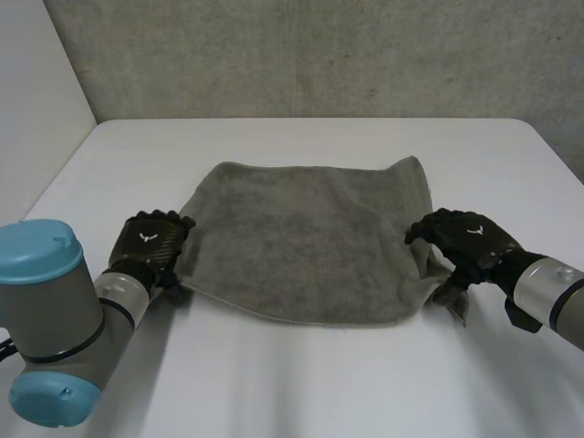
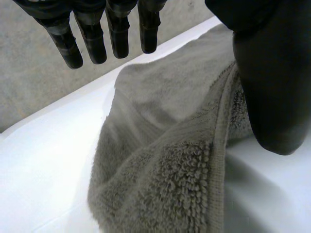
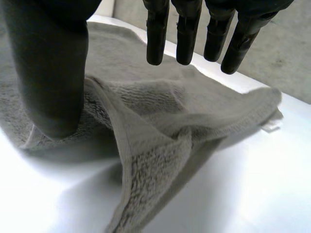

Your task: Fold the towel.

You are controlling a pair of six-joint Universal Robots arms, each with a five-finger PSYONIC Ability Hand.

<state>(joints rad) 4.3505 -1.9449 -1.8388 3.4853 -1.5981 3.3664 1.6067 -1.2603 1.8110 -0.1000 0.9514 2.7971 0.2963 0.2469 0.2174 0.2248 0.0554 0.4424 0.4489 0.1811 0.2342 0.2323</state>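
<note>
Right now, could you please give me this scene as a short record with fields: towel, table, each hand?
towel: grey towel, spread open, not yet folded, both near corners bunched up
table: white table, the towel lies on it
left hand: left hand at the near left corner, fingers straight above the cloth, open
right hand: right hand at the near right corner, fingers straight, open

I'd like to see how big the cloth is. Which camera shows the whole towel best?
The head view: the towel lies spread across the white table, almost wholly visible, with the left hand and right hand at its near corners. Each wrist view shows its own hand's corner close up, rumpled beside the thumb.
</note>
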